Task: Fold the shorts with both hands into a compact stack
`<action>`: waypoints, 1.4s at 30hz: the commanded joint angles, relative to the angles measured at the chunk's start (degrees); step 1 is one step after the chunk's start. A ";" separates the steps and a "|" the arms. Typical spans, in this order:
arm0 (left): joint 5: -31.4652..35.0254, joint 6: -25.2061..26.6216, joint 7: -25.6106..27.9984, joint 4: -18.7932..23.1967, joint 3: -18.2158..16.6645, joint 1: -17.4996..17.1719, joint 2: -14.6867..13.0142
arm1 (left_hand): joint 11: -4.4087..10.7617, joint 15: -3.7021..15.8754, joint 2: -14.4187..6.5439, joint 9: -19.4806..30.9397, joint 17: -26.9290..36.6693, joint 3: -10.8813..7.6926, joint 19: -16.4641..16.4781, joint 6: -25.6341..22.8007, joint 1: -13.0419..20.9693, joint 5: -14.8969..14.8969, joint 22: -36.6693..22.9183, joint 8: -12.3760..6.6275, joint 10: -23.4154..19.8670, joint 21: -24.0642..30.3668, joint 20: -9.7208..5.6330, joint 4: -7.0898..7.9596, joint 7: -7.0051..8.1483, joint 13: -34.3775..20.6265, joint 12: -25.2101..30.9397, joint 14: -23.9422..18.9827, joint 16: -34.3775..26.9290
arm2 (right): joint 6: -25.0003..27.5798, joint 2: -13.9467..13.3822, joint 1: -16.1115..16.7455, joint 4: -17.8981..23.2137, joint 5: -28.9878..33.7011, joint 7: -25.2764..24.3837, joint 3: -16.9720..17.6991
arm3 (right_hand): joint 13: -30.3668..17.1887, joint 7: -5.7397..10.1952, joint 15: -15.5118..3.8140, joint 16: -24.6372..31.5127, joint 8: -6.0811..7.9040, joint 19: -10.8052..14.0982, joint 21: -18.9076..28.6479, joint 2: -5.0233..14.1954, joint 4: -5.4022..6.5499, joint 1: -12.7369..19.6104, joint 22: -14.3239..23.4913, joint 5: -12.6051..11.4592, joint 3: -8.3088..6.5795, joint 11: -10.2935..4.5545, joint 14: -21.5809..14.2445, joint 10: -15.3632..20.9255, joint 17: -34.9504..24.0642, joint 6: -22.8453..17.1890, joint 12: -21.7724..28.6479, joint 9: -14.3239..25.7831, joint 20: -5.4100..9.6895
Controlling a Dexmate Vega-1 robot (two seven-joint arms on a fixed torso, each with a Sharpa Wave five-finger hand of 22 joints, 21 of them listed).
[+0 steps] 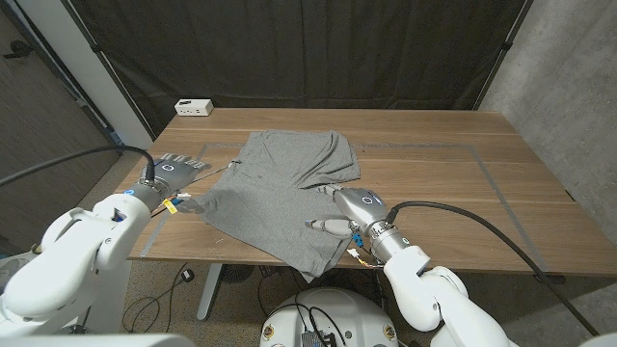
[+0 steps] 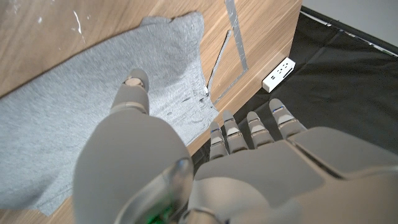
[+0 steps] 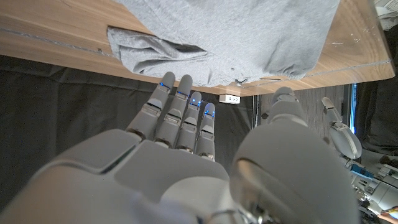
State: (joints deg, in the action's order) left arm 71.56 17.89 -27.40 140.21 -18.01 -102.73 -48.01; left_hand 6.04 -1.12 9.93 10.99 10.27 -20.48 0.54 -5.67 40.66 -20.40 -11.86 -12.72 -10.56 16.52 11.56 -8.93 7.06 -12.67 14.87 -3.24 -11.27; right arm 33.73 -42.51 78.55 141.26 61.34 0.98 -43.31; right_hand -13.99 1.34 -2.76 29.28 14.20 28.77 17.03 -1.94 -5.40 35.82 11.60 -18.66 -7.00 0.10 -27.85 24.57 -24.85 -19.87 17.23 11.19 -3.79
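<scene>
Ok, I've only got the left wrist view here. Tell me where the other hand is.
Observer: The right hand is over the near right part of the shorts, fingers out, gripping nothing.
Operator: Give me the near table edge.
Observer: A corner of the shorts hangs over the near edge of the table, beside the right wrist.
Operator: Now the far right side of the cloth.
Observer: The right wrist view shows it bunched into a fold.
</scene>
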 commanded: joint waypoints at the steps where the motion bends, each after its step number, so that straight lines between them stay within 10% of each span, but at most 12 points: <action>1: 8.44 -2.61 -3.95 -1.27 0.79 -0.05 3.03 | -0.01 0.14 -0.25 0.15 0.24 0.12 0.52 0.55 1.38 -0.64 -0.09 0.19 -0.31 0.19 -0.09 -0.20 0.33 -0.19 0.45 -0.64 -0.39 | -0.40 2.70 1.75 -1.19 5.35 5.21 -2.10 | -0.17 -0.09 -4.91 0.11 -0.21 -0.39 0.06 -0.03 -0.35 1.35 0.23 -0.50 0.14 -0.11 -0.31 0.03 -0.21 -0.34 0.10 0.15 0.05; 30: 16.27 -2.34 -6.72 -8.05 8.73 4.41 -0.29 | 0.82 1.21 -2.01 0.28 0.17 0.95 1.04 3.15 5.92 -2.63 -0.05 1.26 1.59 0.11 -1.69 0.07 1.55 -0.54 -0.44 0.55 0.22 | -0.47 6.51 8.91 -2.53 12.38 6.15 -2.93 | -0.75 0.02 -5.42 2.77 -1.34 -0.63 0.11 -0.35 -0.83 3.02 0.37 -0.92 1.82 -0.15 -0.98 -0.18 -2.96 -0.07 -0.37 0.25 0.63; 42: 20.40 1.04 3.24 -12.79 11.13 2.71 -3.80 | 5.41 5.84 -6.60 0.26 -0.04 0.90 4.74 -2.42 11.44 -2.04 -0.03 -0.51 -4.34 1.34 -4.36 0.44 4.63 -0.67 1.19 -3.28 -0.69 | 0.80 7.52 11.79 -3.56 15.85 3.95 -3.54 | -1.00 -0.19 -5.87 4.76 -1.35 0.33 0.57 0.95 -1.73 5.83 0.41 -1.45 1.41 -0.18 -2.12 0.71 -4.49 -0.98 -0.22 0.31 0.55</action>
State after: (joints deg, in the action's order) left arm 88.60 16.12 -32.08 131.12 -8.95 -98.93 -49.09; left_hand 11.17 2.16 3.60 11.07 10.12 -19.59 4.78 -7.31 51.04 -22.78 -11.72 -12.80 -13.85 17.38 7.32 -8.50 11.36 -13.20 15.76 -5.72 -11.71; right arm 33.81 -36.00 87.55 138.56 75.01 6.75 -46.50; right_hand -14.79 1.02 -2.77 33.50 13.04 28.46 17.16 -1.04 -6.45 40.45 11.87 -19.72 -5.37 0.01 -29.48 24.88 -28.95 -20.17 16.81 11.34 -3.49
